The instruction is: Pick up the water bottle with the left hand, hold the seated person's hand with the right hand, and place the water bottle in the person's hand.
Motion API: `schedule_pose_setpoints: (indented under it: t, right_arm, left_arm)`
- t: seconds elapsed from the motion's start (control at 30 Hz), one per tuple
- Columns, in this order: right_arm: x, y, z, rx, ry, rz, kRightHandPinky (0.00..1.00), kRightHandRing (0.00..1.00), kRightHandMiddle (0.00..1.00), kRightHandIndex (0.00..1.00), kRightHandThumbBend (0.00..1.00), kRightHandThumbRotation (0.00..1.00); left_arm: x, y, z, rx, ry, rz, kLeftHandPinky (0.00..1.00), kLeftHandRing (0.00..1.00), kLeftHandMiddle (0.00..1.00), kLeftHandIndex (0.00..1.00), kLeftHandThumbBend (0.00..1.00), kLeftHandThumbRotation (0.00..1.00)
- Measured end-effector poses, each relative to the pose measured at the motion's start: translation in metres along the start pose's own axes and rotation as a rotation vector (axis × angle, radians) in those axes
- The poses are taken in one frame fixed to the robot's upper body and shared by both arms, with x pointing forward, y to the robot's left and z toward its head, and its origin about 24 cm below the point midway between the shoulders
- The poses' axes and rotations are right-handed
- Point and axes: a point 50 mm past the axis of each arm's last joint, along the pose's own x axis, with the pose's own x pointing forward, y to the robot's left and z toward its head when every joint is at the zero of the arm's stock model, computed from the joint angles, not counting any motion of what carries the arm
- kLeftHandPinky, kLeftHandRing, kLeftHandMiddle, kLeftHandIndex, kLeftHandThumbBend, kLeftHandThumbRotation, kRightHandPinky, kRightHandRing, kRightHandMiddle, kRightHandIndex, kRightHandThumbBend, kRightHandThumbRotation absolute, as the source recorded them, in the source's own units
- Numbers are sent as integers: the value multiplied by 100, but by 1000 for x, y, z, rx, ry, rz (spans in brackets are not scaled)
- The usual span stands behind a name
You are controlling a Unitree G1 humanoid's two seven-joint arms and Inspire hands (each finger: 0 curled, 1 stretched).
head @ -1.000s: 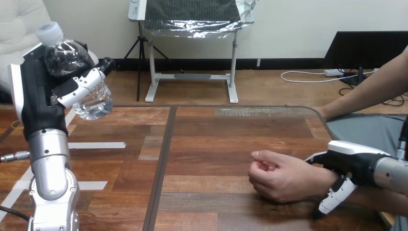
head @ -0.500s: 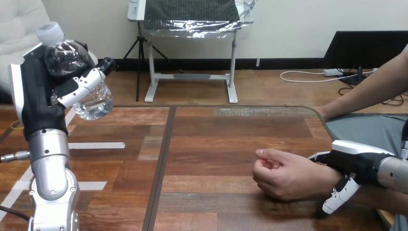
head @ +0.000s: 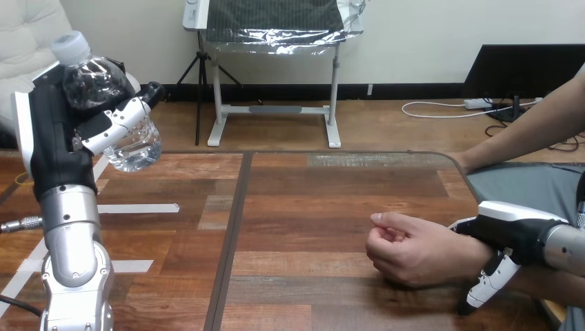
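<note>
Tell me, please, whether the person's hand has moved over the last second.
Yes: the person's hand has slid slightly right, away from the table's dark seam.

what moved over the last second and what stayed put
The right hand, clasped round the person's wrist, shifted slightly toward the view's right, and the person's hand went with it. The left hand kept the water bottle raised, unmoved.

Bare table point(head: 310, 207) between left hand point(head: 58, 131) and person's hand point(head: 414, 252), right hand point(head: 514, 234) round wrist point(head: 463, 252)
</note>
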Motion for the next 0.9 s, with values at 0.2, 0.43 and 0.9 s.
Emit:
schedule_pose_setpoints:
  t: [0.2,0.43,0.9]
  right_arm:
    - [0,1,0,-5,9,4,68,86,89,88,100,20]
    - [1,1,-1,-6,15,11,69,88,92,91,100,20]
    - [1,4,-1,-41,0,-36,90,98,99,98,100,27]
  left_arm:
    - [0,0,0,0,0,0,30,35,40,41,63,0]
    - [0,0,0,0,0,0,30,35,40,41,64,0]
    - [0,0,0,3,-1,-1,29,35,40,41,64,0]
